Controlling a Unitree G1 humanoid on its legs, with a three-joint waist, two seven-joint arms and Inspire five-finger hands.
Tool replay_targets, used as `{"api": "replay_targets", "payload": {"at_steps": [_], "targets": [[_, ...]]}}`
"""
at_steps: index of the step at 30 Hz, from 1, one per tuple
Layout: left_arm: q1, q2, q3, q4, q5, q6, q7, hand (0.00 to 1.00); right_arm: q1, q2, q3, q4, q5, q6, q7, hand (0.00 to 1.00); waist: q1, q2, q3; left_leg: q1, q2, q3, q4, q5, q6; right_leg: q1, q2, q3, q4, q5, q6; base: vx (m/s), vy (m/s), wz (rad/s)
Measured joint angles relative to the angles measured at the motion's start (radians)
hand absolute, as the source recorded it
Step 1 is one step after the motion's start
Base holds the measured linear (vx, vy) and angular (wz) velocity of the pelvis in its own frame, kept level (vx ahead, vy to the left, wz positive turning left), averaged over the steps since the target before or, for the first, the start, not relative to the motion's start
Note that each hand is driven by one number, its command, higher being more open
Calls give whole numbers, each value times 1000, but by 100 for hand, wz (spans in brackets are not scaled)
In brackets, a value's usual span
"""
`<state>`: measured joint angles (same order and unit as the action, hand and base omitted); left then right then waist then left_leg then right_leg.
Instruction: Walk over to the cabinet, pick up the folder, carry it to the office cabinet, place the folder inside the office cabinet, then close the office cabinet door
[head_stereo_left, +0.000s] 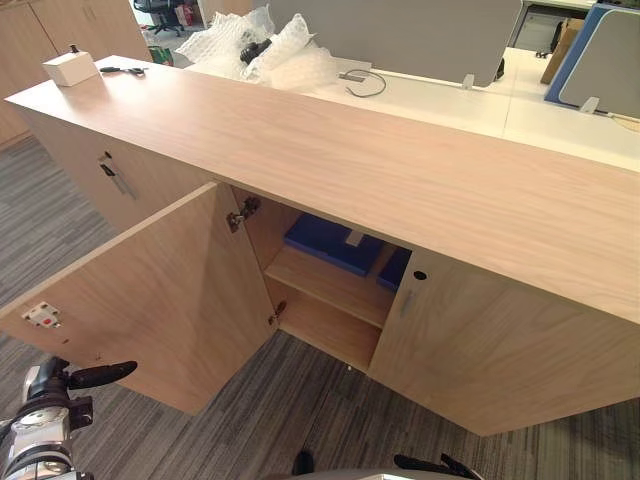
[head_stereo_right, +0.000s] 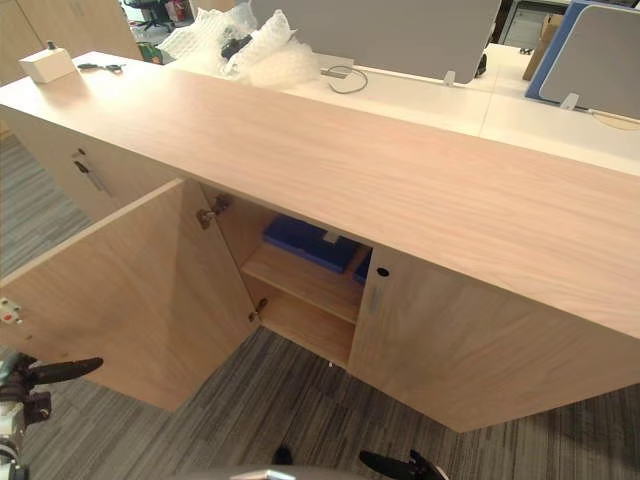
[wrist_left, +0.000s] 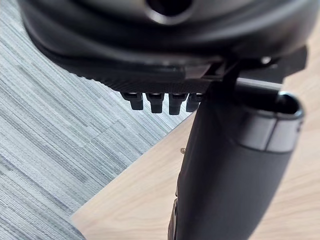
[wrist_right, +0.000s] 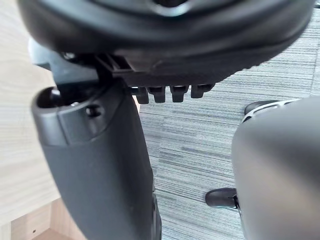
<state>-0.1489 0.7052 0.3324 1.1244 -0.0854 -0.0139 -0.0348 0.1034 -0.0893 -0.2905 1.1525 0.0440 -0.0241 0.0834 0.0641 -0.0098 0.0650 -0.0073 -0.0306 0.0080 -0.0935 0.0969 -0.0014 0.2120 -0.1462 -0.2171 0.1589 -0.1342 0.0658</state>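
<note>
In your left eye view the long wooden cabinet (head_stereo_left: 330, 150) runs across the scene. Its left door (head_stereo_left: 150, 300) is swung wide open towards you, and the right door (head_stereo_left: 490, 340) is shut. The blue folder (head_stereo_left: 328, 243) lies flat on the upper shelf (head_stereo_left: 325, 285) inside the open compartment, well back under the top. A second blue item (head_stereo_left: 395, 268) sits just beside it, partly hidden by the right door. On the far left end of the top you have a small white box (head_stereo_left: 70, 68) with a pair of scissors (head_stereo_left: 122, 71) near it. Bubble wrap (head_stereo_left: 262, 48) is heaped on the white desk (head_stereo_left: 430, 95) behind the cabinet. Your left hand (head_stereo_left: 95, 375) shows at the lower left, low in front of the open door, one dark finger stretched out. The right hand (head_stereo_left: 430, 464) peeks in at the bottom edge.

Your right eye view gives the same layout, with the folder (head_stereo_right: 308, 243) on its shelf and apart from both hands.

In the left wrist view the left hand (wrist_left: 225, 190) is relaxed and holds nothing. Past it you see the wooden door (wrist_left: 135, 200) and the grey carpet (wrist_left: 55, 140).

In the right wrist view the right hand (wrist_right: 100, 165) is likewise loose and empty, over the carpet (wrist_right: 200, 150).
</note>
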Motion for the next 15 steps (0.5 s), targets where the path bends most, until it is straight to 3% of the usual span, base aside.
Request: {"api": "replay_targets", "payload": {"at_steps": [7,11,15], "targets": [[24,-63,-98,-118,20,2,68,100,4,-7,20,-2,8,-2,-1,100,9,2,-1,-35,-7,-37,-1,12,-3,-18,0,-30,4,-1,2,-26,-13,16],[196,-145,-149,-422,61,7,99,100,10,-13,45,-4,8,-5,-6,100,32,-1,-1,-48,-21,-73,-1,25,7,-24,-6,-33,27,-5,7,-13,15,31],[324,-264,-232,-591,55,7,100,100,-13,-3,78,-1,3,-12,-7,100,44,-2,-2,-60,-49,-98,-1,50,17,-35,-37,-37,15,-68,55,-40,2,25]]}}
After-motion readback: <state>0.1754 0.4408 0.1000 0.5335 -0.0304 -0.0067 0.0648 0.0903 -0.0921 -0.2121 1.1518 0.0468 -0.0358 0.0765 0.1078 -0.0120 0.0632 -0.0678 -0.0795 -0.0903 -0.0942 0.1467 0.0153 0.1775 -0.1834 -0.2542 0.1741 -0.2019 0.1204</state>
